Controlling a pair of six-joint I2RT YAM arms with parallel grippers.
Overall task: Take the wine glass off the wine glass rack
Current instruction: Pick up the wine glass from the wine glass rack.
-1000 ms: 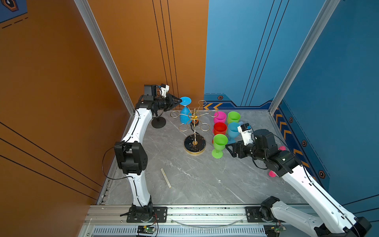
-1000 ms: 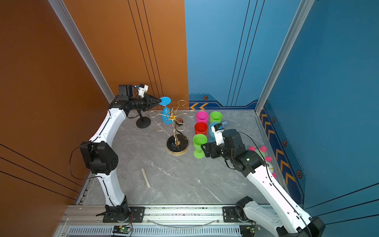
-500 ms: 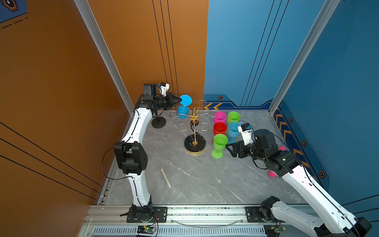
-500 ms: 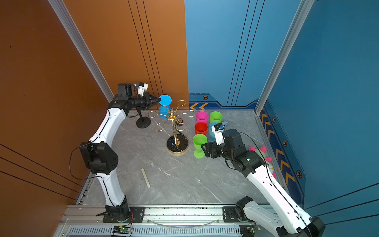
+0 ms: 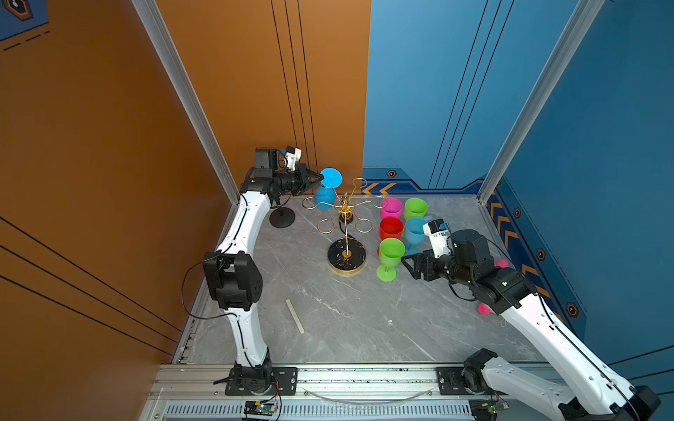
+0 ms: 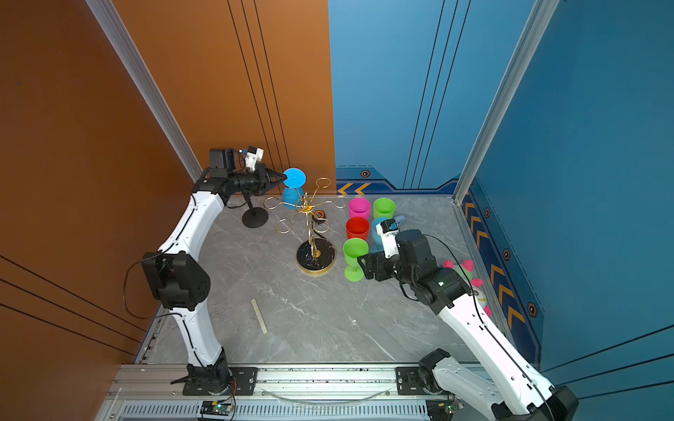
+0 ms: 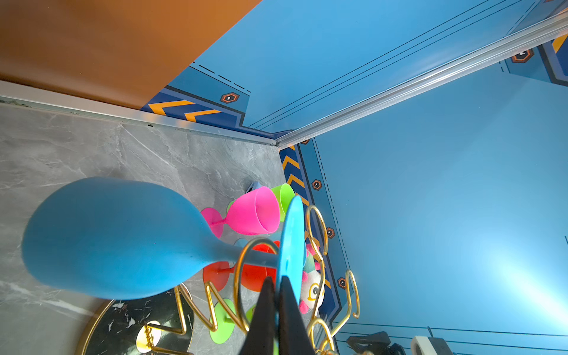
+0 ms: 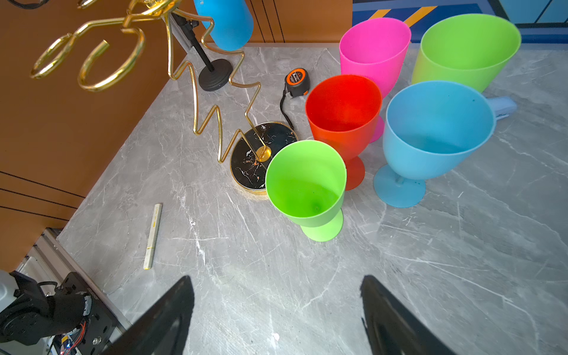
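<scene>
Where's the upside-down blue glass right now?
In both top views the blue wine glass hangs in the far-left ring of the wine glass rack, by the orange wall, the left gripper shut on its foot.

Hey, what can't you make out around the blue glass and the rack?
Right wrist view: blue wine glass stem and foot, cut off by the frame edge.
Left wrist view: wine glass rack base, cut by the edge.
In a top view: plush toy, mostly behind the right arm.

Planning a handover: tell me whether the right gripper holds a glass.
No, the right gripper is open and empty, short of the nearest green glass.
</scene>
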